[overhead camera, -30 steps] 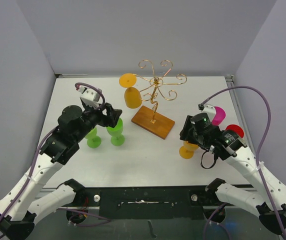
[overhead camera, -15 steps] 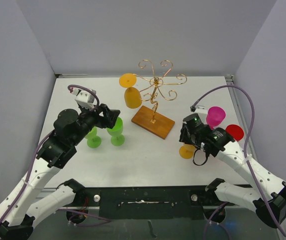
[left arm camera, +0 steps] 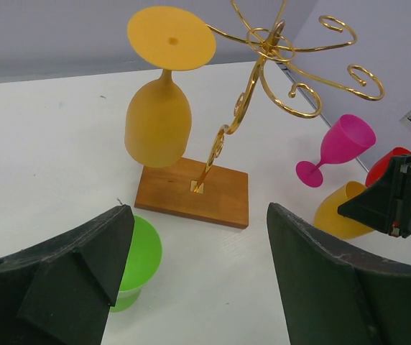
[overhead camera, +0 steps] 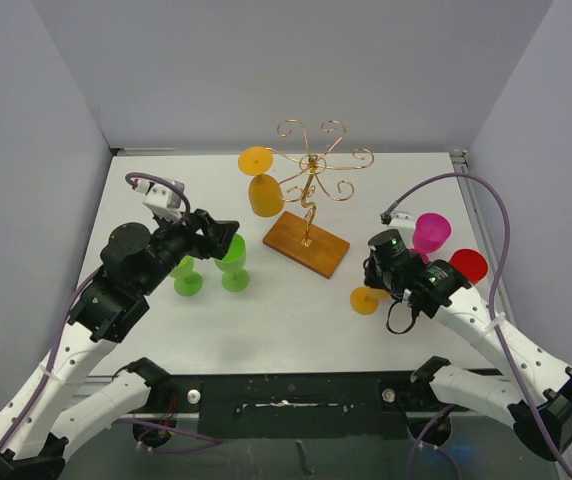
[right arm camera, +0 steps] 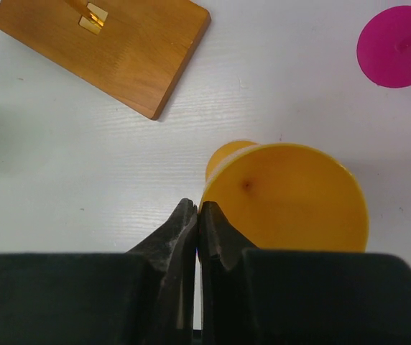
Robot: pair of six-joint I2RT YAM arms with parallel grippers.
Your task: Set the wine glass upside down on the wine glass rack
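The wine glass rack (overhead camera: 311, 185) is a gold wire stand on a brown wooden base (overhead camera: 306, 245) at mid-table, also seen in the left wrist view (left arm camera: 263, 50). One orange glass (overhead camera: 263, 195) hangs upside down on its left arm. A second orange wine glass (overhead camera: 366, 299) sits right of the base and leans over, its bowl mouth facing the right wrist camera (right arm camera: 292, 201). My right gripper (right arm camera: 198, 208) is shut, its fingers pinched on that glass's rim. My left gripper (left arm camera: 198, 212) is open and empty, hovering over a green glass (left arm camera: 137, 255).
Two green glasses (overhead camera: 234, 262) (overhead camera: 186, 280) stand left of the rack under the left arm. A pink glass (overhead camera: 431, 232) and a red one (overhead camera: 469, 265) stand at the right, close behind the right arm. Grey walls enclose the table.
The right gripper has closed onto the orange glass's rim, and the glass has tipped and shifted slightly left. The left wrist has drawn back a little to the left.
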